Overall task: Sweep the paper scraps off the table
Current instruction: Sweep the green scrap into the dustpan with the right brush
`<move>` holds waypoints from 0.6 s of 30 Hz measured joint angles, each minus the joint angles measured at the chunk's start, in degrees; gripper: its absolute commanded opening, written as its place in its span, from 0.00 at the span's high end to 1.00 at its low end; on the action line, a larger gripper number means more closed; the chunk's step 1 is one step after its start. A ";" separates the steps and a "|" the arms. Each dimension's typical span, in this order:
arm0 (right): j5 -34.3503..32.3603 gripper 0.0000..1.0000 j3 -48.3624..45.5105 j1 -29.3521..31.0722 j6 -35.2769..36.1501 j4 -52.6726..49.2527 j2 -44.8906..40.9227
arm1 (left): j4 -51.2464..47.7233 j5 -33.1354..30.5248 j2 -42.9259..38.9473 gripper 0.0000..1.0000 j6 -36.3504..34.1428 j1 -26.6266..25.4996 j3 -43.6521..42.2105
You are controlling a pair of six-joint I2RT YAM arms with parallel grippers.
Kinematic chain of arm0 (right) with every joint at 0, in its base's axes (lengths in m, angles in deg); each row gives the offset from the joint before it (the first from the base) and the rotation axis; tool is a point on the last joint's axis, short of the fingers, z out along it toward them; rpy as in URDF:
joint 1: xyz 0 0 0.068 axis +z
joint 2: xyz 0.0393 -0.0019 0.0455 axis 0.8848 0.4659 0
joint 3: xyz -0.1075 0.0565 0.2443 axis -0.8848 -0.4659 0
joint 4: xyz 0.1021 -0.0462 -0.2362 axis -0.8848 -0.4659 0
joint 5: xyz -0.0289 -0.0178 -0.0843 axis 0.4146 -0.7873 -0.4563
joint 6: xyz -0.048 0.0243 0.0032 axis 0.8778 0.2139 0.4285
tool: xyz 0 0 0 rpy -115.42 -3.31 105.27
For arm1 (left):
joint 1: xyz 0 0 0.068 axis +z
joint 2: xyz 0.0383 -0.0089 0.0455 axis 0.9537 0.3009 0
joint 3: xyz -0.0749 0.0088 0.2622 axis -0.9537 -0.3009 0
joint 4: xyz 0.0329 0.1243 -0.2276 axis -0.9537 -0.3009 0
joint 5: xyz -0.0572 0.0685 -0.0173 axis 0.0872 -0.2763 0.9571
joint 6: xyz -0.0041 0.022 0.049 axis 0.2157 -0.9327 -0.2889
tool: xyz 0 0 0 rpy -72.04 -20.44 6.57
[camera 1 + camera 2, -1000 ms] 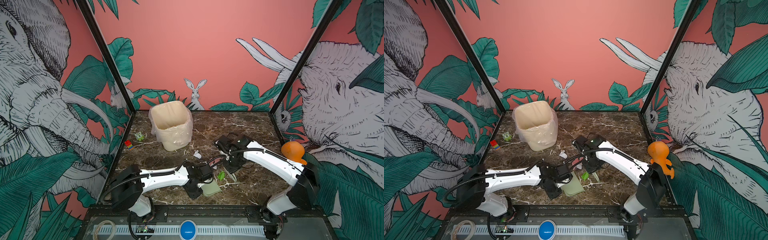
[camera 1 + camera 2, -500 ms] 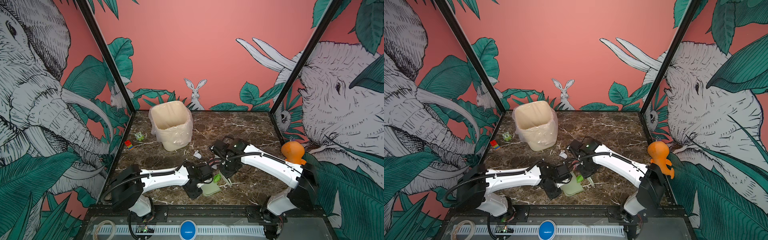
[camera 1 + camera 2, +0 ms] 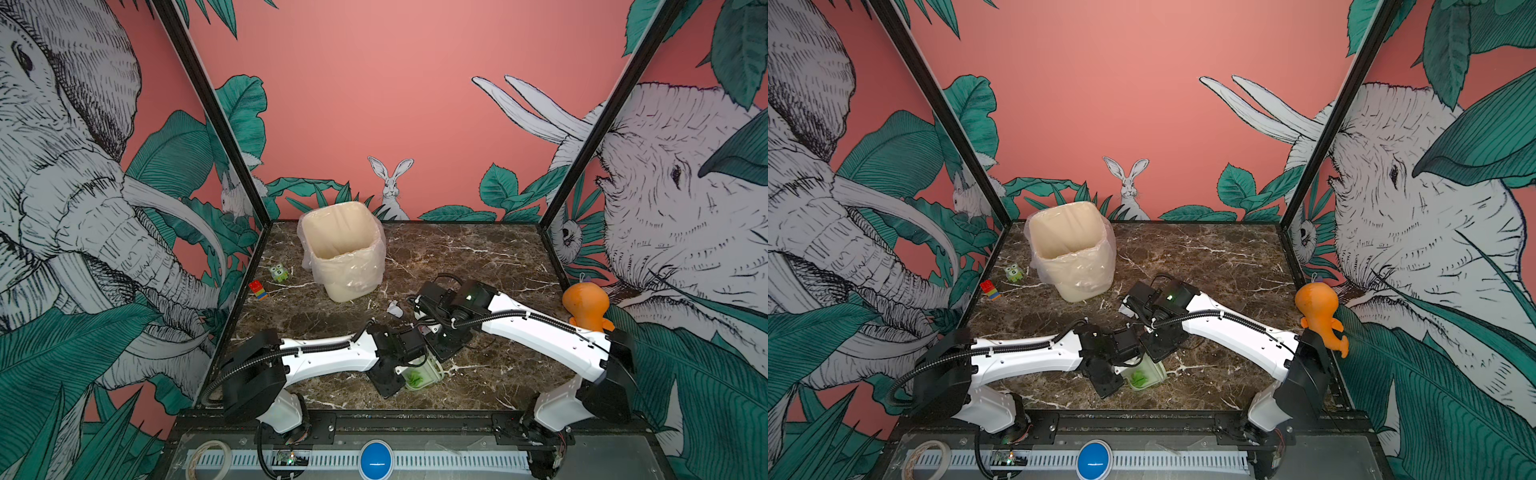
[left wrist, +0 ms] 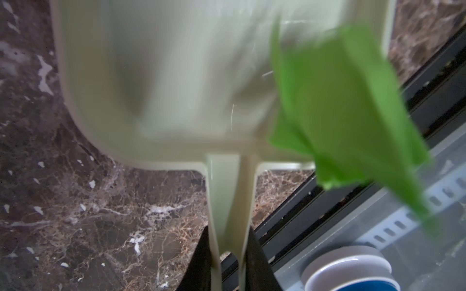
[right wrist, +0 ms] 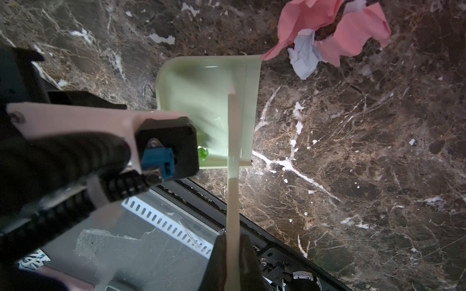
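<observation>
My left gripper point(image 4: 229, 234) is shut on the handle of a pale green dustpan point(image 4: 164, 75), which lies on the table point(image 3: 478, 257) near its front edge point(image 3: 430, 370). A bright green paper scrap point(image 4: 340, 105) sits inside the pan, seen in both top views point(image 3: 415, 377) point(image 3: 1139, 377). My right gripper point(image 5: 231, 241) is shut on a thin pale sweeping stick point(image 5: 233, 141) whose far end lies over the dustpan point(image 5: 201, 88). Pink scraps point(image 5: 327, 30) and a white one point(image 5: 303, 58) lie just past the pan's corner. Another white scrap point(image 3: 395, 309) lies behind both grippers.
A cream bin with a plastic liner point(image 3: 343, 249) stands at the back left. A small green owl figure point(image 3: 279, 273) and a red-blue-yellow block point(image 3: 257, 289) lie by the left wall. An orange plush point(image 3: 586, 305) sits at the right edge. The black frame edge point(image 3: 374, 413) runs close in front of the dustpan.
My right arm has swung left and forward toward the left gripper. The green scrap that lay beside the dustpan's mouth now sits inside it. The left arm has stayed put.
</observation>
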 measured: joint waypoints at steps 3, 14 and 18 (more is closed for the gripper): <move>-1.84 1.00 0.00 0.00 -0.26 -1.57 -1.20 | 0.57 -0.02 -0.02 1.00 0.02 -0.07 0.00; -8.92 1.00 -0.76 -2.34 -2.80 -5.35 -9.99 | 2.23 -0.02 -1.09 1.00 0.02 -0.09 -0.24; -10.40 1.00 -0.76 -4.48 -2.60 -5.53 -12.28 | 2.29 -0.02 -3.63 1.00 0.17 -0.15 -1.36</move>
